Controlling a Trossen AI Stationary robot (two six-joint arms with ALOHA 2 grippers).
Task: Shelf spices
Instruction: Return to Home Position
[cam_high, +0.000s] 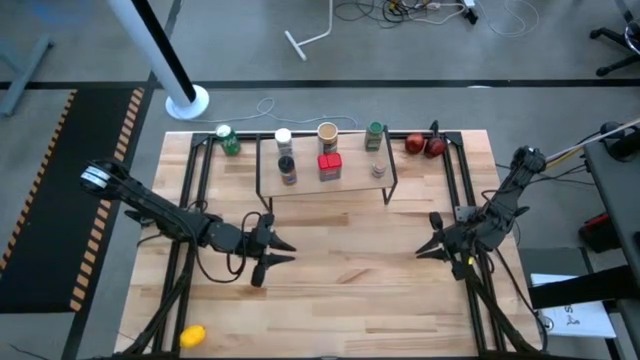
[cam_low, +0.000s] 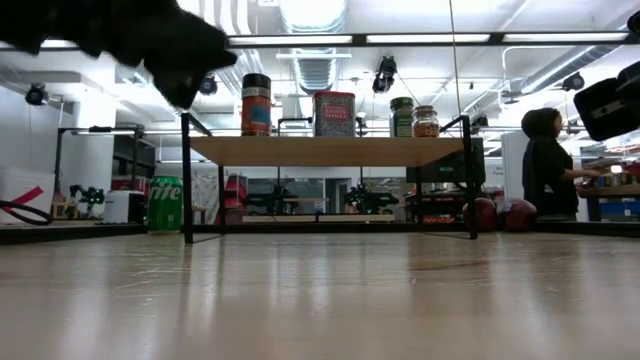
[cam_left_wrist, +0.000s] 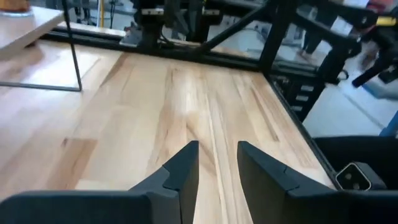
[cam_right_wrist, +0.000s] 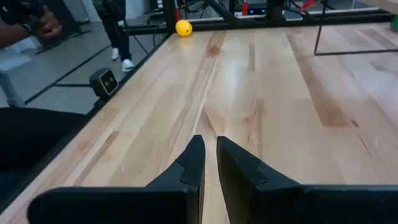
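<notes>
White-capped jar (cam_high: 283, 137) hidden behind dark-capped jar (cam_low: 256, 104) in low view, tan tub (cam_high: 327, 132) behind red tin (cam_low: 334, 113), left arm (cam_low: 150, 40) blurred, cut off at top

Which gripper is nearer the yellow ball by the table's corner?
Left. The left gripper is mid-table on the same side as the yellow ball; the right gripper sits across the table, clearly farther off.

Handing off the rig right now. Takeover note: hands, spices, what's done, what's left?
Left hand: open, empty, above the table, left of centre.
Right hand: shut, empty, above the table, right of centre.
All six spices stand on the shelf: white-capped jar, dark-capped brown jar, tan tub, red tin, green-capped jar, grey-capped jar.
Done: shelving. Left: probably only parking both arms.
</notes>
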